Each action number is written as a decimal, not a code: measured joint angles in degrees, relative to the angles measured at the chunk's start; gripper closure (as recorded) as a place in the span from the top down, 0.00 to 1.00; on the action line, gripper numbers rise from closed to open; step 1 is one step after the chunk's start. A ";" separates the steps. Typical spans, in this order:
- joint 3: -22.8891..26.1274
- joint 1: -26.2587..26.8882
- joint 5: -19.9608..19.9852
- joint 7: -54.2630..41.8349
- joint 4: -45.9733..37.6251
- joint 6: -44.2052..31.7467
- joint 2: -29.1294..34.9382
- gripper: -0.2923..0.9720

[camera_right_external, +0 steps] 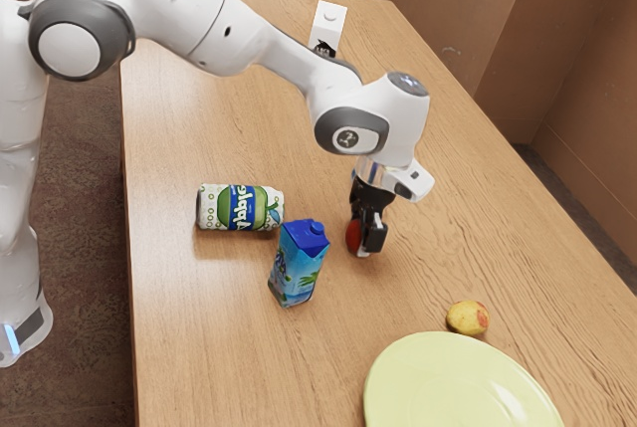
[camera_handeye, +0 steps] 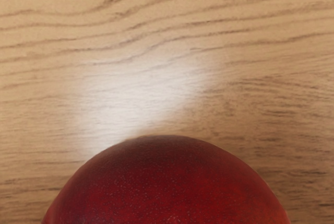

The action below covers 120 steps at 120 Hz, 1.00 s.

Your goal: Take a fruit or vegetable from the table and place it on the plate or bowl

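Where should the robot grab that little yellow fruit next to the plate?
Around its middle, from straight above. The yellow fruit is small and roundish and lies low on the table, with nothing sticking out to pinch. The plate sits close beside it, so coming in sideways would probably bump the rim.

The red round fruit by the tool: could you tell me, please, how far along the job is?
Done: the tool is down at the red round fruit, low over the wooden table. In hand: the grasp, which I cannot confirm. Left: lifting it and carrying it to the empty pale green plate.
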<state>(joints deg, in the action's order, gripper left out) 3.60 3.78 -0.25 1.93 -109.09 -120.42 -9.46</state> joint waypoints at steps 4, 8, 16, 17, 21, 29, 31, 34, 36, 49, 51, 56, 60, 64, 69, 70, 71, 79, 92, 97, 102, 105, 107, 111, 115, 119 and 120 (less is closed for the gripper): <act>0.00 0.00 -0.05 0.06 0.00 -0.02 0.17 0.55; 0.48 -0.29 -0.09 0.10 -0.01 0.04 0.80 0.55; 2.94 -0.65 -0.22 0.18 0.19 0.60 3.55 0.54; 3.39 -0.71 -0.23 0.19 0.22 0.72 3.98 0.54; 5.21 -0.75 -0.29 0.22 0.42 1.18 5.53 0.54; 9.94 -1.17 -0.54 0.32 3.23 2.59 6.61 0.55; 11.12 -1.15 -0.65 0.34 4.10 2.93 6.43 0.55; 13.00 -1.05 -1.10 0.38 5.98 3.55 5.62 0.54; 14.11 -0.72 -1.62 0.41 7.61 4.07 4.79 0.54; 16.81 7.24 -5.15 0.68 15.77 6.99 -0.89 0.54; 16.93 8.70 -5.63 0.72 16.89 7.30 -2.13 0.54; 16.92 12.43 -6.77 0.81 20.05 7.97 -5.94 0.53; 16.97 14.83 -7.90 0.88 23.49 8.55 -9.37 0.52; 16.95 17.58 -9.50 0.95 29.36 9.88 -13.75 0.52; 16.84 20.93 -11.60 1.03 36.37 11.95 -18.45 0.52; 16.84 21.44 -11.99 1.04 37.39 12.32 -19.15 0.52; 16.83 21.92 -12.36 1.06 38.28 12.68 -19.76 0.52; 16.81 24.00 -14.55 1.15 42.04 15.04 -22.43 0.52; 16.79 26.03 -17.28 1.22 44.09 17.56 -23.29 0.59; 16.84 26.84 -18.37 1.21 44.85 18.22 -23.33 0.63; 16.86 27.21 -19.13 1.21 45.21 18.73 -23.35 0.67; 16.87 27.33 -19.48 1.20 45.33 18.99 -23.31 0.68; 16.87 27.38 -19.67 1.20 45.38 19.15 -23.28 0.69; 16.88 27.45 -20.00 1.20 45.44 19.43 -23.23 0.71; 16.86 27.52 -20.31 1.19 45.48 19.70 -23.13 0.72; 16.84 27.52 -20.69 1.09 45.50 19.95 -22.97 0.73; 16.83 27.52 -20.77 1.05 45.50 20.01 -22.94 0.73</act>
<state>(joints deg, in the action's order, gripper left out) 20.43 31.30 -21.02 2.99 -63.59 -100.41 -32.40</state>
